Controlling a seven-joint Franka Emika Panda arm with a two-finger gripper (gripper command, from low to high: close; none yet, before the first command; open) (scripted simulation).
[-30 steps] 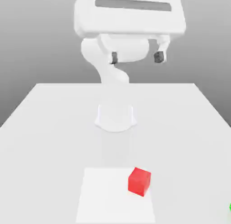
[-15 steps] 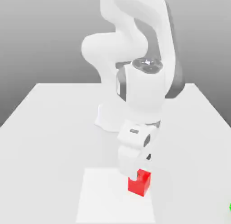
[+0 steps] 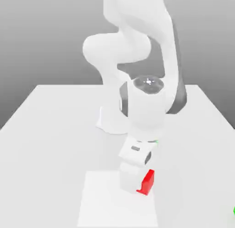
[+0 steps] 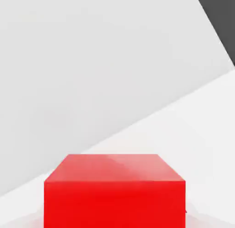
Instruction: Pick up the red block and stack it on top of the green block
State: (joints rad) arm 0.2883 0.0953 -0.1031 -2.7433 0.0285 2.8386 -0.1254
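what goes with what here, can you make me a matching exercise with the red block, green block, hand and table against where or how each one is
Things:
1. red block
2. green block
3. hand
4. table

Places or states:
A. sliver at the exterior view's right edge
B. white surface under everything
C. lowered onto the red block
D. half hidden behind the hand, on the paler square

Pairs: 1-D, 2-A, 3-C, 4-B

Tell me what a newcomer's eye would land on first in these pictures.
The white robot arm dominates the exterior view, bent down over the table with its gripper at the red block near the front edge. A green block peeks in as a sliver at that view's right edge.
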